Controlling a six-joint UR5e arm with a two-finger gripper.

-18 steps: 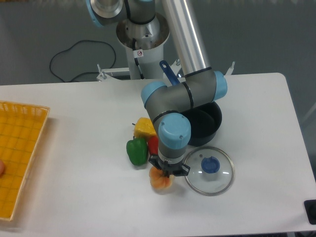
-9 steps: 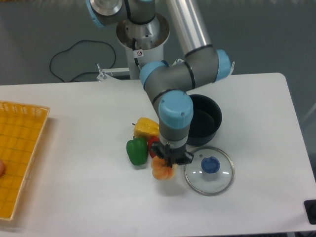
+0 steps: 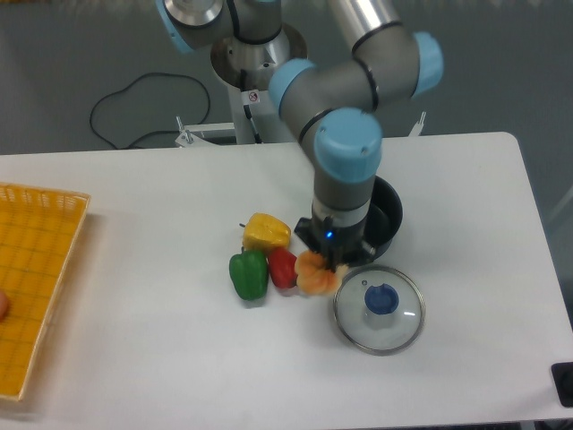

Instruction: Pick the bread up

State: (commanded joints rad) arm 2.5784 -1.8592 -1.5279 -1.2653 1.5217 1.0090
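Table (image 3: 134,215) space, white and flat, is being shared by a grey and light-blue jointed robot arm (image 3: 345,134), a black round cooking pot (image 3: 385,210) and a round glass lid with a blue knob (image 3: 380,309), so it's a pretty busy spot. Next to those, a yellow plastic pepper (image 3: 266,231), a green plastic pepper (image 3: 248,273) and a red plastic pepper (image 3: 283,267) are being left alone. The small pale orange lobed glossy bun (image 3: 315,274) is being pinched by the black two-finger gripper (image 3: 329,262), just beside the red pepper and the lid. It's probably being lifted, so the pick looks mostly done, clearance left. No real long axis is being shown, it's roundish, top side hidden.
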